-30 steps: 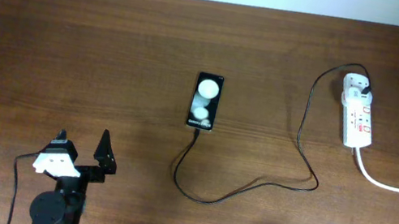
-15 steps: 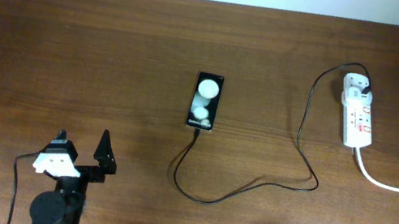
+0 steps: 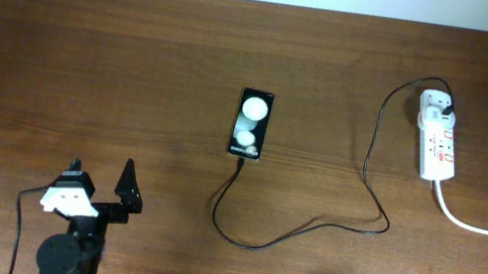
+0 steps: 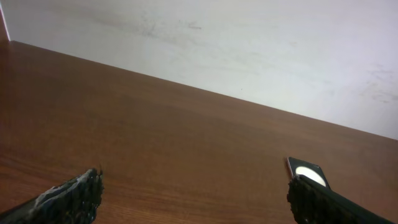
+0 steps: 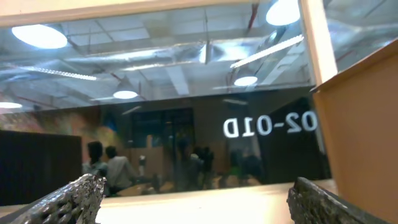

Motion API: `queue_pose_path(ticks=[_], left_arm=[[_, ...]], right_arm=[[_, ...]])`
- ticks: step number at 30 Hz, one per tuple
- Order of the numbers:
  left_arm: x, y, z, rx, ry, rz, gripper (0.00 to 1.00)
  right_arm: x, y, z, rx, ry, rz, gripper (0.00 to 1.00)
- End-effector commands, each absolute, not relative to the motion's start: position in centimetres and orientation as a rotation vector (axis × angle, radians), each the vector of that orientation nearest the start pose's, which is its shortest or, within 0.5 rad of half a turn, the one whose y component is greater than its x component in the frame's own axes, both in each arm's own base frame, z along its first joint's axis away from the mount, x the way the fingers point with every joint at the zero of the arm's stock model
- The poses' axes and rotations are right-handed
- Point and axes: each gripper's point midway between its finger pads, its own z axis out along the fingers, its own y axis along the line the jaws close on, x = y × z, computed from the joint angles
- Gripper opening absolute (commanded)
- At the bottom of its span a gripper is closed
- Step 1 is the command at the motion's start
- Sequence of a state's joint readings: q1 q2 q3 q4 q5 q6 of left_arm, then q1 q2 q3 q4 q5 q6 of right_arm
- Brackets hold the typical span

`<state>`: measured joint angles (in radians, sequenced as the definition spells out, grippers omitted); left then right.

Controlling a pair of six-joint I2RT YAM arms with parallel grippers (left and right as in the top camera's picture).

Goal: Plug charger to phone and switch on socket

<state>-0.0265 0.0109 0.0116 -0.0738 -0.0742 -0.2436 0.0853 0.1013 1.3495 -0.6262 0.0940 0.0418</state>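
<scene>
1. The table (image 3: pixel 88 49) is dark brown wood with a smooth grain. A pale wall (image 4: pixel 249 50) runs along its far edge.
2. The phone (image 3: pixel 252 124) is a small glossy black rectangle lying flat mid-table, back side up. It has two white round discs and some tiny white lettering on it.
3. The charger (image 3: pixel 309 225) is a thin black cable. One end meets the phone's near short edge, then it loops toward the near side, snakes right and climbs to a chunky white adapter (image 3: pixel 434 107). Can't tell if the tip is fully seated.
4. The socket (image 3: pixel 439 141) is a long white plastic strip with small red marks, far right on the table, with the adapter at its far end. A thick white cord (image 3: pixel 484 230) leaves its near end and runs off the right edge.
5. The left gripper (image 3: pixel 102 172) sits near-left, well apart from the phone. Its knobbly black fingers (image 4: pixel 68 196) are spread with nothing between them.
6. The right gripper (image 5: pixel 196 199) only shows in its own wrist view. Its rough dark fingers sit at the bottom corners, spread wide and empty, facing a glass pane (image 5: pixel 186 124) with reflected ceiling lights.
</scene>
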Motion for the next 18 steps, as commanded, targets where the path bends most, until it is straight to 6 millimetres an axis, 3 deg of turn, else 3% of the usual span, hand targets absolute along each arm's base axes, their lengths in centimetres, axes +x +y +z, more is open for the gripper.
queue_pose_path(ticks=[1, 7, 13, 15, 18], left_arm=[[24.6, 0.6, 15.8, -0.227, 1.631, -0.145, 0.99], [24.6, 0.6, 15.8, -0.227, 1.631, -0.145, 0.99], [24.6, 0.6, 15.8, -0.227, 1.631, -0.144, 0.99], [24.6, 0.6, 15.8, -0.227, 1.631, -0.145, 0.99], [24.6, 0.6, 15.8, -0.227, 1.631, -0.144, 0.99]], right_arm=[[-3.2, -1.5, 52.5, 0.054, 0.924, 0.017, 0.99], [-4.1, -1.6, 51.9, 0.053, 0.902, 0.021, 0.99], [-4.0, -1.6, 52.9, 0.057, 0.850, 0.020, 0.99], [-2.4, -1.5, 53.2, 0.057, 0.821, 0.025, 0.99], [1.9, -1.3, 50.6, 0.053, 0.924, 0.019, 0.99]])
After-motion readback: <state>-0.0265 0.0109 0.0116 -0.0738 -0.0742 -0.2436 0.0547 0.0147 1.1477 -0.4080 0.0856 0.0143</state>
